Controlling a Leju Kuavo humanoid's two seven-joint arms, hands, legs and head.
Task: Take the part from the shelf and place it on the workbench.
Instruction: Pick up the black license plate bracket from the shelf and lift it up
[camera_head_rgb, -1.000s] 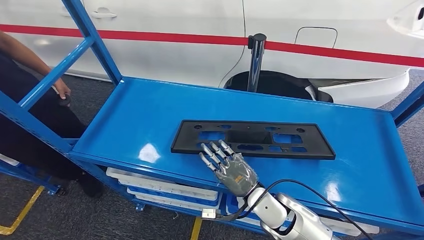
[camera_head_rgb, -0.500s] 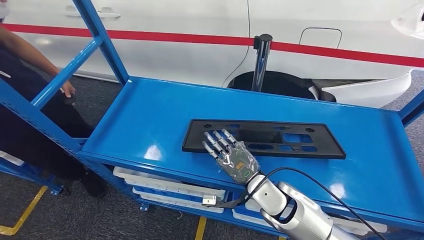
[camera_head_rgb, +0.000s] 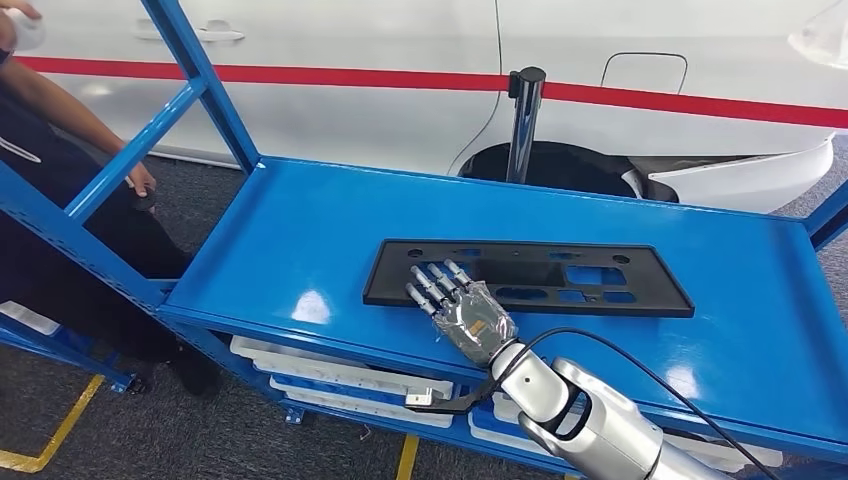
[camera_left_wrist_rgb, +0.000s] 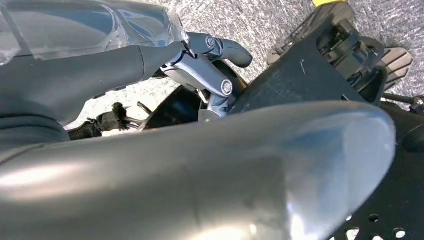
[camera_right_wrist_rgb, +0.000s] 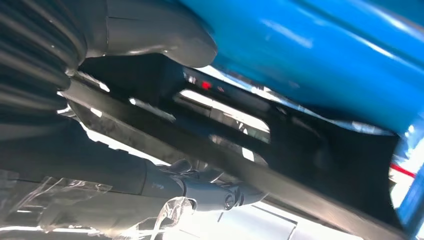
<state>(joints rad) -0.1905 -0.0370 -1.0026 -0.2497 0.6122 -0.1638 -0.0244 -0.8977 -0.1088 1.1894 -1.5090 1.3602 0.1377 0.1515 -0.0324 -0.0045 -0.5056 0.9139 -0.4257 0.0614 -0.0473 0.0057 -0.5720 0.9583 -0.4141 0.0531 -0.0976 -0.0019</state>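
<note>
I find no legible text, label, brand mark, number or sign in any view. I checked the black part (camera_head_rgb: 527, 277) above the blue shelf (camera_head_rgb: 300, 240), the white car body (camera_head_rgb: 400, 100) behind the red barrier belt, and the back of the right hand (camera_head_rgb: 462, 312): none carries readable lettering. In the right wrist view a bit of the red belt shows through an opening in the part (camera_right_wrist_rgb: 235, 125).

The part (camera_head_rgb: 527, 277) is held up above the top deck of the shelf (camera_head_rgb: 300, 230), toward its near edge; my right hand (camera_head_rgb: 462, 312) holds the part's near edge, left of its middle, my arm reaching in from below. Trays (camera_head_rgb: 340, 375) sit on the level beneath; behind the shelf stand a post (camera_head_rgb: 522, 125) and a car (camera_head_rgb: 420, 60); a person (camera_head_rgb: 60, 200) stands at its left end.
</note>
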